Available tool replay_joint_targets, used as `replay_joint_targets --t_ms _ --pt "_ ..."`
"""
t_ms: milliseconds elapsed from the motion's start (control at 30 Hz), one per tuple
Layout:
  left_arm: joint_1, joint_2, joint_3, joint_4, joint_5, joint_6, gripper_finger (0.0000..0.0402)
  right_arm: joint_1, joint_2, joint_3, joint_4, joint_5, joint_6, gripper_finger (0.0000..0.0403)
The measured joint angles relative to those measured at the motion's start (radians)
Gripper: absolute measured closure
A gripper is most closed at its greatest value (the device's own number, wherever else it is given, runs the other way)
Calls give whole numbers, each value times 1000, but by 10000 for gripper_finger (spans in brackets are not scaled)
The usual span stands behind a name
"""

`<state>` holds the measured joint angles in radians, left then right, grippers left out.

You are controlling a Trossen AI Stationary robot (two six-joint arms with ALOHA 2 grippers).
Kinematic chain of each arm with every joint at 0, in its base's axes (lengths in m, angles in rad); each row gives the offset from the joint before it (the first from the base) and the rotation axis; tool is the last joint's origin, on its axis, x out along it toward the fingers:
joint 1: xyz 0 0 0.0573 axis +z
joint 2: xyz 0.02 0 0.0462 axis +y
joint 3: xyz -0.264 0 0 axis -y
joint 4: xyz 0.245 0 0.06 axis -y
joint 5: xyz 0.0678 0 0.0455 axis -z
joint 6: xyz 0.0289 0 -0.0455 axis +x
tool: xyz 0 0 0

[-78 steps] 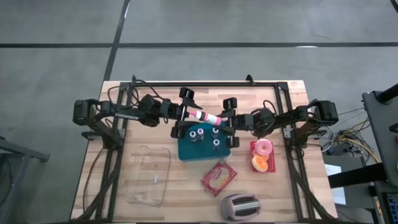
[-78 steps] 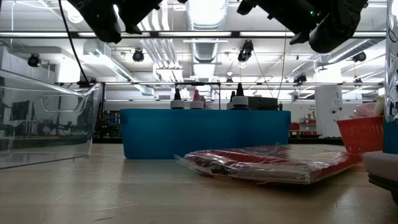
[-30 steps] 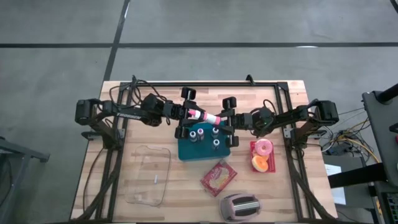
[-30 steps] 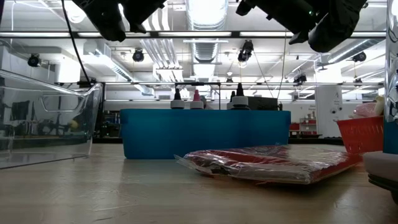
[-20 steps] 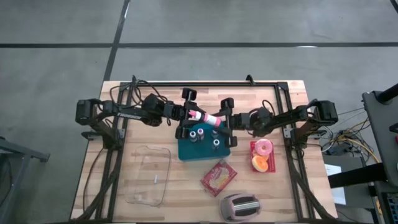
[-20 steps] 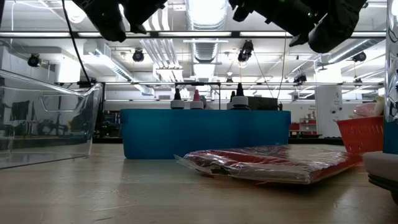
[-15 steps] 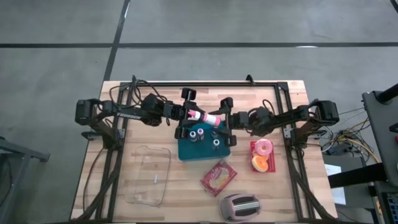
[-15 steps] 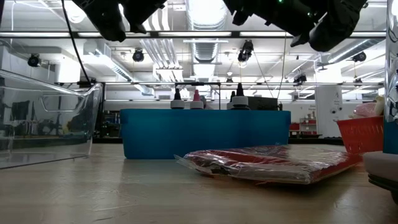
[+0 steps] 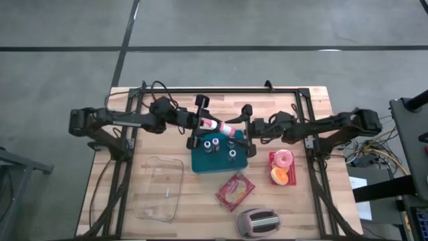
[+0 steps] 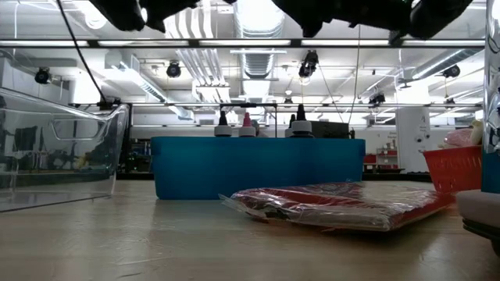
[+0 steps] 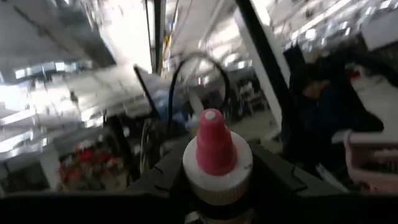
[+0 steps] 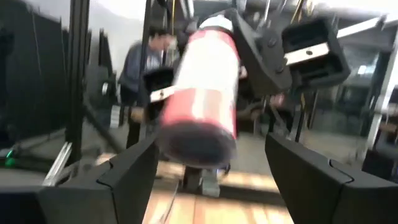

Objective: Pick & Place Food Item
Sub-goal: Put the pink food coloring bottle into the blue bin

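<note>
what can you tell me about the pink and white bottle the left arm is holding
The bottle is a slim tube-like squeeze bottle with a pink-and-white body, a white collar and a pink nozzle cap. It is held roughly level in the air above the far edge of the teal rack. The left gripper clamps one end. The bottle's other end points into the right gripper, whose fingers are spread either side of it without touching.

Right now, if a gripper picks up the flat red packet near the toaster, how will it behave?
The red packet looks like a thin plastic-wrapped pouch lying flat on the table, so it would probably sag or bend when lifted by one edge. Its glossy, crinkled wrap in the low view suggests it may slip between fingers. It seems light and unlikely to roll.
</note>
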<state>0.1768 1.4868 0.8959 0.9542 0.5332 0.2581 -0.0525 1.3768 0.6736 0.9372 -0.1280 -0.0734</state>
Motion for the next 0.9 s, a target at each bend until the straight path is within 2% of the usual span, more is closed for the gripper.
replay_joint_targets --t_ms 233,433,633,900 --pt "0 -148 0 -368 -72 93 273 0 -136 7 -323 1 42 119" --pt "0 -233 4 -633 -151 141 273 0 -195 9 -501 3 73 122" --pt "0 -258 8 -843 -218 157 273 0 -220 80 -766 27 84 126" --pt "1 -257 -4 -1032 -274 152 273 0 -217 142 -988 27 98 131"
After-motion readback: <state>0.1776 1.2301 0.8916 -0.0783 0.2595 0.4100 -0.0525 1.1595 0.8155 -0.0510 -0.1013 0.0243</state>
